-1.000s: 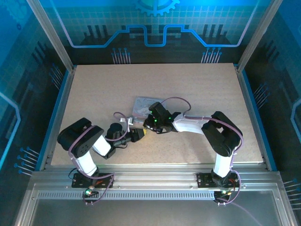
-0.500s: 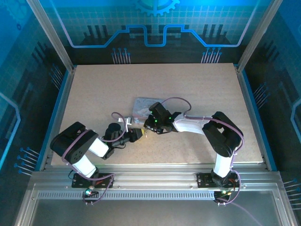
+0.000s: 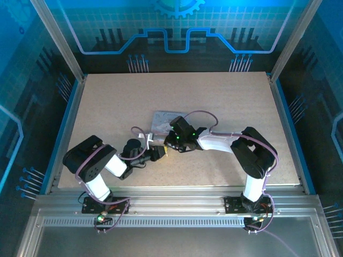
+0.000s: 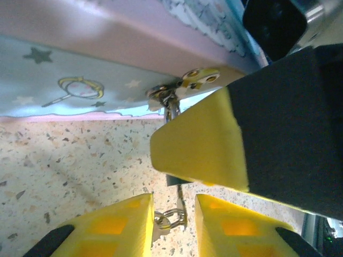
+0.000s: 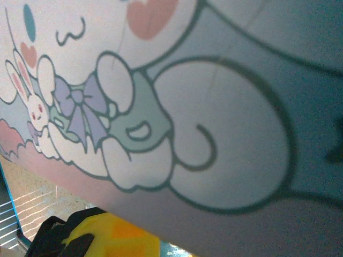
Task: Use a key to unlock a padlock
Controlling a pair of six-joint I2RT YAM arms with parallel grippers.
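Top external view is showing the table (image 3: 230, 107) w/ the tin (image 3: 161, 119) sitting mid-table, both arms meeting at its near edge. Right gripper (image 3: 169, 142) is sitting closed, apparently pinching the padlock (image 4: 173, 181), which is hanging below the tin's hasp (image 4: 199, 77), mostly hidden under a yellow finger. Left gripper (image 4: 172, 211) is hovering just below, jaws slightly apart, straddling the key ring (image 4: 170, 218) and not visibly pinching it. Key (image 4: 181, 199) is lying btwn ring and padlock; inserted or not, can't tell. Doing this well means gripping the key squarely, keeping it in line w/ the keyway, and turning gently while the right is steadying the lock.
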